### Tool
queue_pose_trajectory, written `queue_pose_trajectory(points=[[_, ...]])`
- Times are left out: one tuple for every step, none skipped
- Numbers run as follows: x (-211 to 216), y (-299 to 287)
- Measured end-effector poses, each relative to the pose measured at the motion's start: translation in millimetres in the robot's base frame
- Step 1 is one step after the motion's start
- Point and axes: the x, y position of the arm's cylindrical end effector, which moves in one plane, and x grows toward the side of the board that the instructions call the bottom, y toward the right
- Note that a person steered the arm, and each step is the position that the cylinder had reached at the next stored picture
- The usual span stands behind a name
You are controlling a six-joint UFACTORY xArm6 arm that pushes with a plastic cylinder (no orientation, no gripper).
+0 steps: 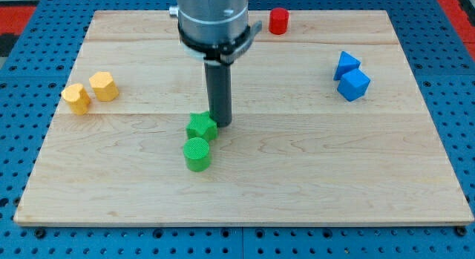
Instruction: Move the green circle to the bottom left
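Observation:
The green circle (197,154) is a short green cylinder standing on the wooden board (312,177), a little left of centre. A second green block (201,127), star-like in shape, touches it just above. My tip (222,124) is at the right side of the green star block, up and to the right of the green circle. The tip looks to touch the star block and stands apart from the circle.
Two yellow blocks (76,98) (103,86) sit near the view's left edge. A red cylinder (278,21) stands at the view's top. Two blue blocks (346,64) (354,84) sit at the view's right. The board lies on a blue pegboard.

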Motion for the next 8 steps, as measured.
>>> queue_pose_trajectory(points=[[37.2,1.7],[57.3,-3.2],[67.1,-19.9],[62.3,-22.9],[52.0,-69.5],[40.5,-101.4],[23.1,-112.9],[29.0,-130.6]])
